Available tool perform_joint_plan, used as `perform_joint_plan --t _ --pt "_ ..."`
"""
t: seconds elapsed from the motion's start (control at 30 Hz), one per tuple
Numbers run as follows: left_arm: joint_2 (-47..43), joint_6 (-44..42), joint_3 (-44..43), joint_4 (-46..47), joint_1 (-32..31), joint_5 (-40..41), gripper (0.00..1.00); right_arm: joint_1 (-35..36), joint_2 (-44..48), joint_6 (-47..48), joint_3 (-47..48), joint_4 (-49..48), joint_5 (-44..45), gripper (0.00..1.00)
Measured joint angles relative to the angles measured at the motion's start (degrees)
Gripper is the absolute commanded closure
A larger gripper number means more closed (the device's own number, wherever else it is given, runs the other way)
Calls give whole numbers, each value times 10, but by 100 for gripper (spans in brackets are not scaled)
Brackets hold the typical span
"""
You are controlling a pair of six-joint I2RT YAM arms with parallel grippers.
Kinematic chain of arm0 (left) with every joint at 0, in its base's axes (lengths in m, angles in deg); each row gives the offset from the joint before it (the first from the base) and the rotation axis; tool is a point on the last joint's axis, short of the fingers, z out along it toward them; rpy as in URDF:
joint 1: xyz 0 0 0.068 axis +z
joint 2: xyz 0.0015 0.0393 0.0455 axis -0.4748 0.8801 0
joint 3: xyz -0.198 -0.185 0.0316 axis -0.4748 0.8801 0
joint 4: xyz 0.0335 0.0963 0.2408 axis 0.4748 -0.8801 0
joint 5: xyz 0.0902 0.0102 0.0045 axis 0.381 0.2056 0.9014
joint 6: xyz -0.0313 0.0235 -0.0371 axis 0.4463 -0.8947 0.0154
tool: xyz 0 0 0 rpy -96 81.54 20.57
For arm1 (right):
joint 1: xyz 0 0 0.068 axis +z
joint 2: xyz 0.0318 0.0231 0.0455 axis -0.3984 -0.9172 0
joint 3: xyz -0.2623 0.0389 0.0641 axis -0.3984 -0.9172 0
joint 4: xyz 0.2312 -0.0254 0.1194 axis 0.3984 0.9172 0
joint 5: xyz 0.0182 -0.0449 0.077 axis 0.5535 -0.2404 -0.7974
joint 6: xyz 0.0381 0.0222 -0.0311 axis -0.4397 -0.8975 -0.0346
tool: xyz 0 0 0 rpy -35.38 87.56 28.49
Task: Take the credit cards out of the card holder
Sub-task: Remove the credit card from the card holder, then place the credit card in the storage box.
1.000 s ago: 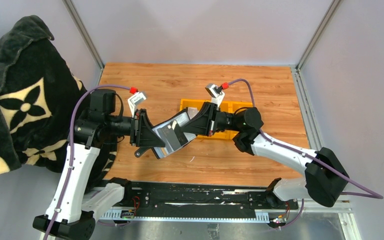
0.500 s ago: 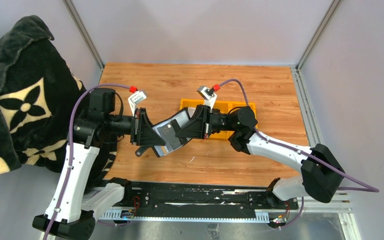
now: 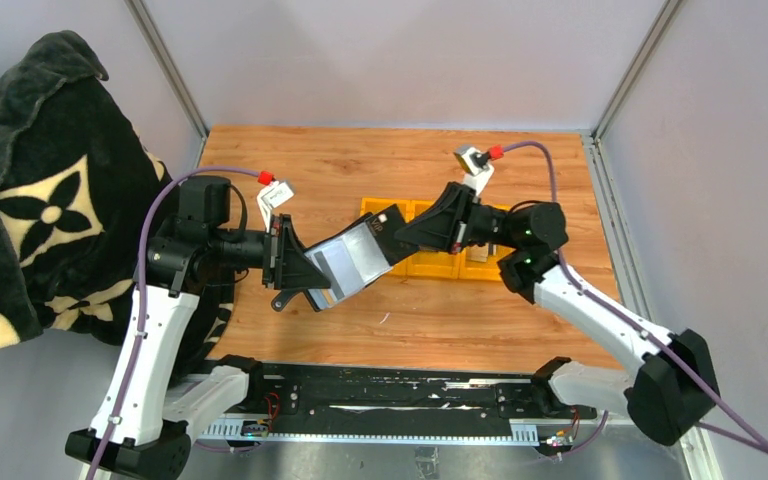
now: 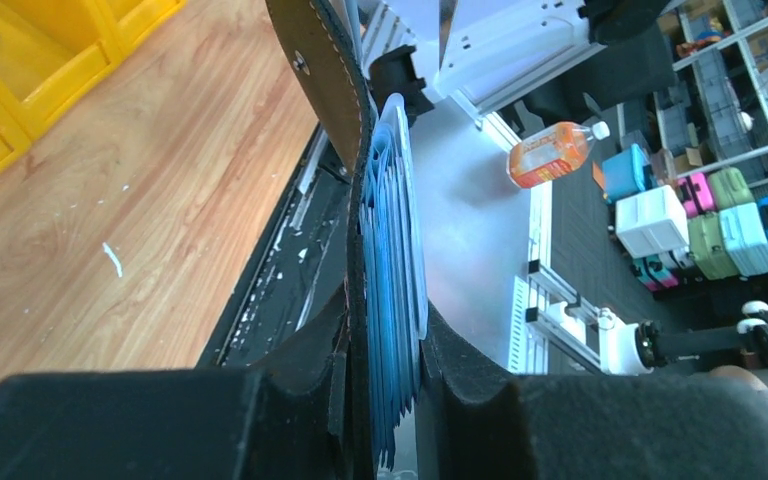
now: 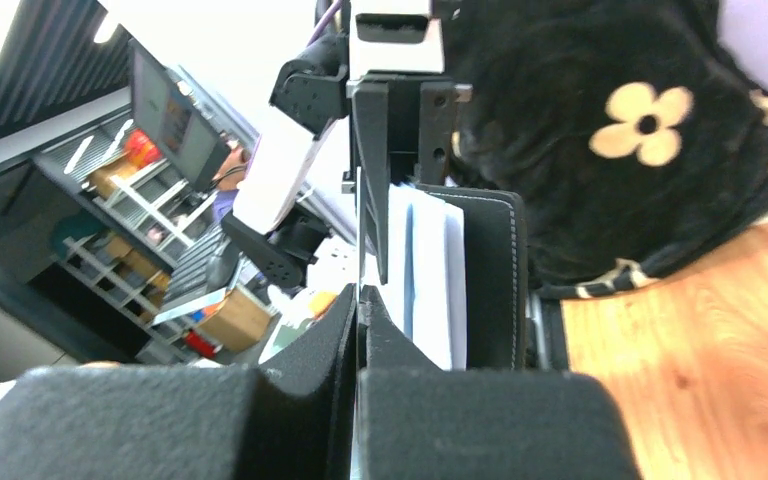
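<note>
My left gripper (image 3: 310, 272) holds the black card holder (image 4: 330, 90) above the table, shut on it with the stack of credit cards (image 4: 395, 250) standing edge-on between its jaws. In the top view a black card (image 3: 353, 258) reaches out of the holder to the right. The tip of my right gripper (image 3: 396, 228) meets that card's far end. In the right wrist view the right gripper (image 5: 360, 300) is shut on the thin edge of one card. The white cards (image 5: 425, 270) and the holder's black cover (image 5: 495, 280) stand just to the right of it.
A row of yellow bins (image 3: 430, 265) sits on the wooden table behind and under the right gripper. A black blanket with cream flowers (image 3: 40, 180) hangs at the left. The black rail (image 3: 380, 395) runs along the near edge.
The right arm has drawn back to the right with its jaws shut, and more of the black card now shows out of the holder. The left arm has stayed put.
</note>
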Motion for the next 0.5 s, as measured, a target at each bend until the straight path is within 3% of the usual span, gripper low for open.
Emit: perform_joint_plan --t 0.1,0.27,0.37,0.5 --pt "-1 -8 0 -2 0 22 100 -48 37 18 -4 54 -7 100" --pt "-14 -41 9 -4 0 77 100 -156 83 128 -3 308 47 100" --pt "-23 -70 17 -13 0 101 100 -178 69 192 -3 428 121 100" --pt "-23 -111 21 -34 -2 132 100 -181 9 237 -3 516 201 100"
